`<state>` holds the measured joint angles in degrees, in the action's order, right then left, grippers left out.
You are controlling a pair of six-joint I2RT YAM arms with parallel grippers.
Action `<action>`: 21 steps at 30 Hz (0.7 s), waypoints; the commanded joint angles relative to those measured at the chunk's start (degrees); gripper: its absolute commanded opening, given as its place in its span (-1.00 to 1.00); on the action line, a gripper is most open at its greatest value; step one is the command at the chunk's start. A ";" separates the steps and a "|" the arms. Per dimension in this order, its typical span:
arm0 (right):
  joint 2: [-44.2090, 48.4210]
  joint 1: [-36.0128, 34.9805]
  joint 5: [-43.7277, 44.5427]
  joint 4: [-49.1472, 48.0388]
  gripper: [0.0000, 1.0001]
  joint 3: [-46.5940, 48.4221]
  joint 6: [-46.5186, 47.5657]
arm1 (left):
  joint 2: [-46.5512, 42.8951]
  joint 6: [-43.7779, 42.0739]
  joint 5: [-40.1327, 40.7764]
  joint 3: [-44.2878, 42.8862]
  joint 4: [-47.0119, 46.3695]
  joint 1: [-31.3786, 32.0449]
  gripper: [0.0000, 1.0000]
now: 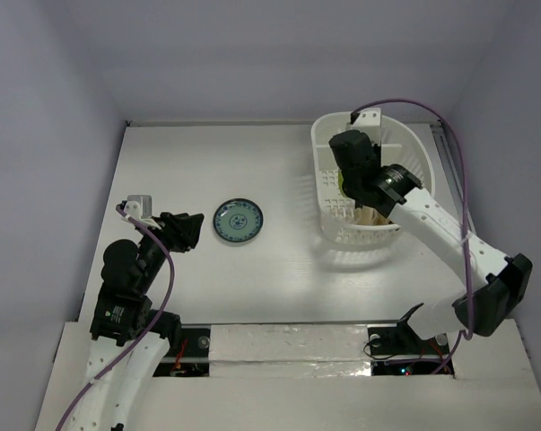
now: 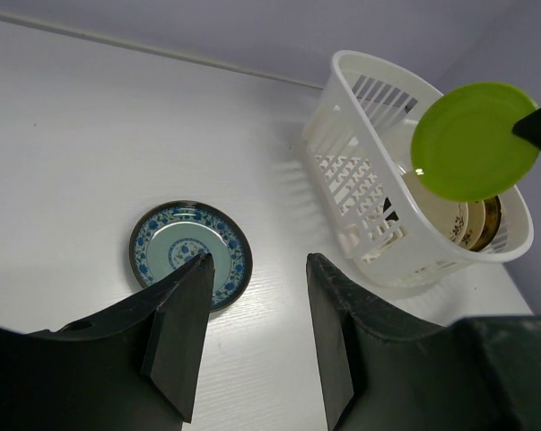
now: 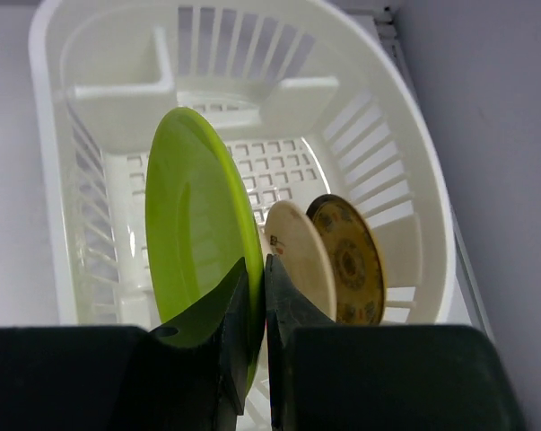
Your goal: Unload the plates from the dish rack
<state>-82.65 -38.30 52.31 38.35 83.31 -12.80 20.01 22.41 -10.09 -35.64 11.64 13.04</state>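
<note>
The white dish rack (image 1: pixel 417 154) stands at the back right. My right gripper (image 3: pixel 257 260) is shut on the edge of the lime green plate (image 3: pixel 194 224) and holds it upright above the rack; this plate also shows in the left wrist view (image 2: pixel 467 139). A cream plate (image 3: pixel 301 256) and an amber patterned plate (image 3: pixel 351 260) stand on edge in the rack behind it. The white plate with the blue-green pattern (image 1: pixel 238 221) lies flat on the table. My left gripper (image 2: pixel 257 258) is open and empty, just left of that plate (image 2: pixel 189 254). I cannot make out a tan plate.
The rack's small compartment (image 3: pixel 117 90) is at its far end. Walls close the table in at the back, left and right. The right arm's purple cable (image 1: pixel 458 171) loops over the rack's right side.
</note>
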 commanded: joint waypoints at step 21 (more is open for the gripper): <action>-13.58 -12.67 -35.35 -33.07 -1.00 2.39 -15.93 | -0.32 0.17 0.59 -1.63 -1.71 -0.21 -0.55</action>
<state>-95.04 -50.48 23.07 14.00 83.61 -23.38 20.01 22.59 -9.93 -35.64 11.66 13.04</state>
